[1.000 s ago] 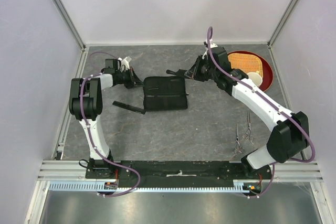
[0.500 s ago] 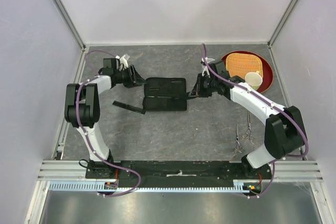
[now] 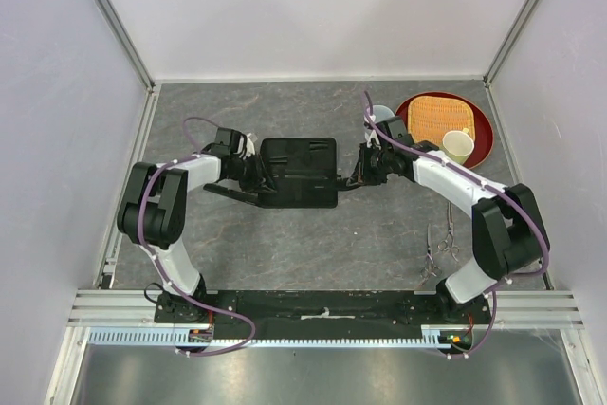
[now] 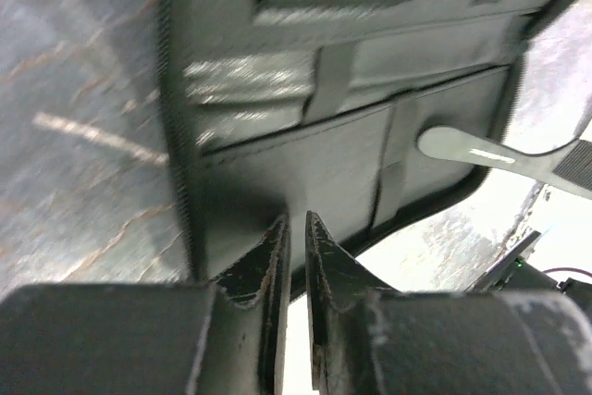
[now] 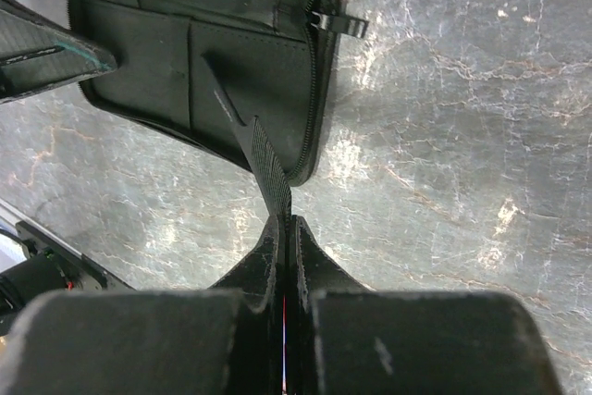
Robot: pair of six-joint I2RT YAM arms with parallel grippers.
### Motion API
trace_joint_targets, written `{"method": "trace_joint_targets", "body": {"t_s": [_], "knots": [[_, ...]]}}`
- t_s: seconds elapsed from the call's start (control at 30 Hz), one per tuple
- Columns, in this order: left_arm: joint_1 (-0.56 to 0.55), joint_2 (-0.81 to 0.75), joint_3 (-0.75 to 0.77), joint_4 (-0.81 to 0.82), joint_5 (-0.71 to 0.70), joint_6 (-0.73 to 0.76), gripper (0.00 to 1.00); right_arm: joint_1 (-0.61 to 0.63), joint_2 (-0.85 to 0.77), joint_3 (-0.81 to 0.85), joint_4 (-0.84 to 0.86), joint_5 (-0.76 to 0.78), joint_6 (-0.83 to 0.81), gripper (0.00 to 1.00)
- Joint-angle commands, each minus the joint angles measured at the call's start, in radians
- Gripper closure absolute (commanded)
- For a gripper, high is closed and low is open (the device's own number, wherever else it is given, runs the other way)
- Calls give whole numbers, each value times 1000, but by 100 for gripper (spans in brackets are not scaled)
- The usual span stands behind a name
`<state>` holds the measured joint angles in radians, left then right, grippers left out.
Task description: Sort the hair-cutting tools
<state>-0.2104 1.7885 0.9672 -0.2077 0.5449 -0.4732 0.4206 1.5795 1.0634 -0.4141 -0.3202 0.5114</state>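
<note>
The black folding case (image 3: 299,173) lies open mid-table. My right gripper (image 3: 356,175) is at its right edge, shut on the toothed end of the handled black comb (image 5: 262,159). The comb's narrow handle reaches over the case's inner pocket (image 5: 166,53) and also shows in the left wrist view (image 4: 462,145). My left gripper (image 3: 254,170) is at the case's left edge, its jaws shut to a thin slit, with the tips (image 4: 277,228) against the case's rim (image 4: 240,228). The plain comb (image 3: 220,191) lies left of the case. Two silver scissors (image 3: 444,237) lie at the right front.
A red round tray (image 3: 486,139) with a woven mat (image 3: 439,116) and a pale cup (image 3: 458,144) stands at the back right. Metal frame rails run along the table's sides and its near edge.
My right gripper has carried the handled comb down to the case's right edge. My left gripper has moved right and nearer, onto the case's left edge. The scissors and plain comb have not moved.
</note>
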Motion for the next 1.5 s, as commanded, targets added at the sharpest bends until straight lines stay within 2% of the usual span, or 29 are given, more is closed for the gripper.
{"method": "trace_joint_targets", "body": {"t_s": [0.0,0.3,0.87,1.23,1.47], "knots": [[2,-57,-31,-87,-104,-19,83,-3,42,-33,-107,49,-47,100],[-17,-72,-58,-99,-140,-16,83,-8,76,-63,-143,52,-63,100],[-30,-118,-79,-110,-151,-12,83,-6,169,-68,78,-8,-17,100],[-34,-135,-88,-128,-160,-2,98,23,220,17,121,-74,-7,100],[-40,-150,-91,-125,-158,2,98,58,249,23,161,-103,-2,100]]}}
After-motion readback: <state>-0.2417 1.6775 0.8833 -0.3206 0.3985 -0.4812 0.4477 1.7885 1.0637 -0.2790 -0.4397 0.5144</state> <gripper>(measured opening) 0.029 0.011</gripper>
